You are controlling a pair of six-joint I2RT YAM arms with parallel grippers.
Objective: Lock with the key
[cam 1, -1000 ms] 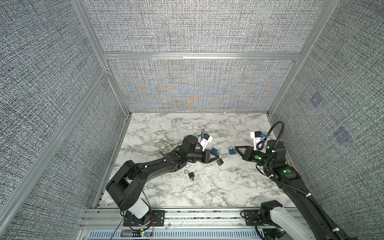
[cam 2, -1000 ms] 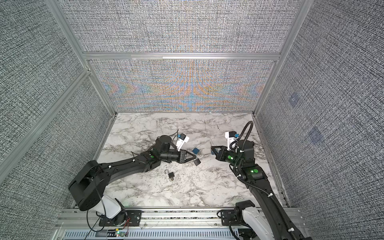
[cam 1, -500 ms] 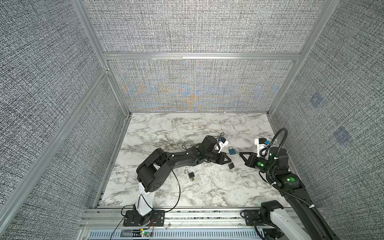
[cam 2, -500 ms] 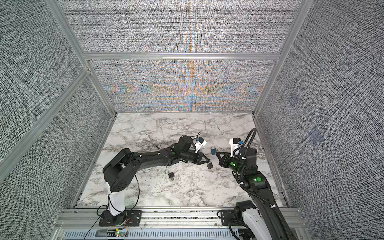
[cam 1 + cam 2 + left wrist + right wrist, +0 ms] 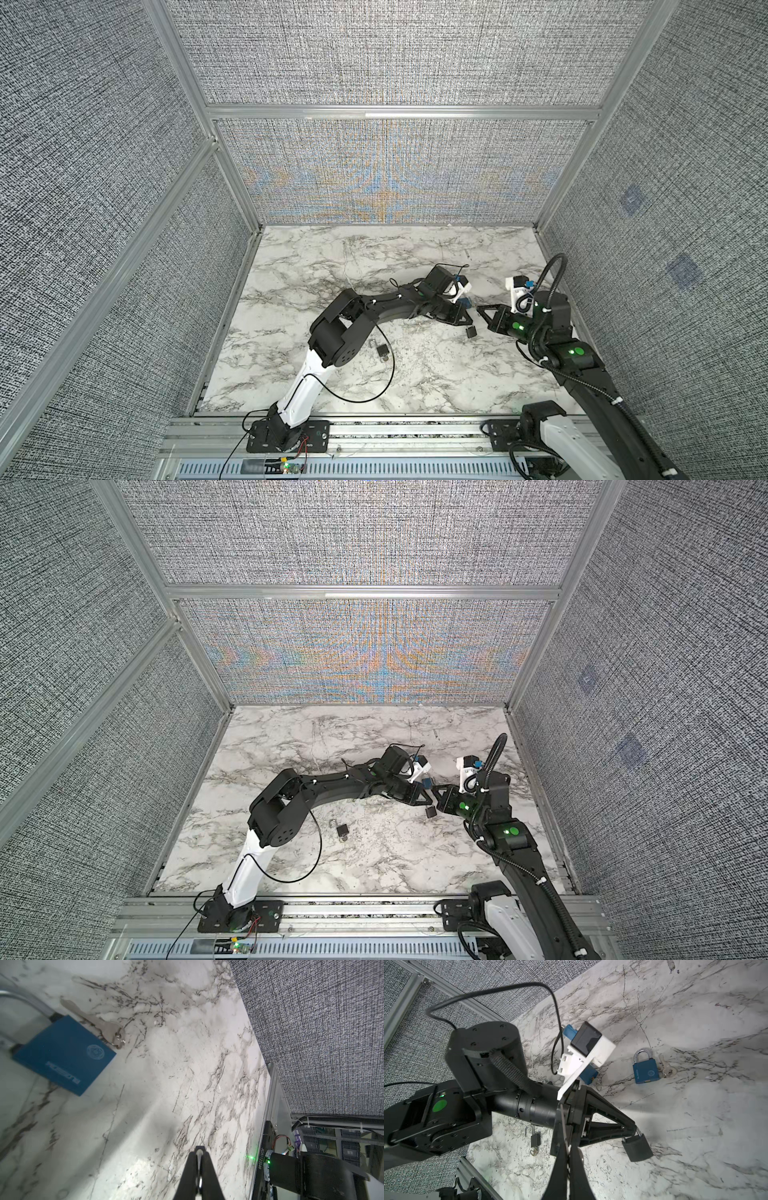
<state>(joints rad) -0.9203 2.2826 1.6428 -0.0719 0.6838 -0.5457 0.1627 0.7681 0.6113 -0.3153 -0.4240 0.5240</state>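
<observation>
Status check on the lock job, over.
Left gripper shut on black padlock shackle. Right gripper shut on thin metal piece, likely the key, not yet inserted. Blue padlock lies aside.

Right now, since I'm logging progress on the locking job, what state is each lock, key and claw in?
Left claw: shut on large black padlock, by its shackle.
Right claw: shut on thin metal piece, probably a key.
Blue padlock: shackle closed, lying flat.
Loose key: beside it, not inserted.
Small black padlock: shackle open, lying loose.
Second blue padlock: mostly hidden, cannot tell.
</observation>
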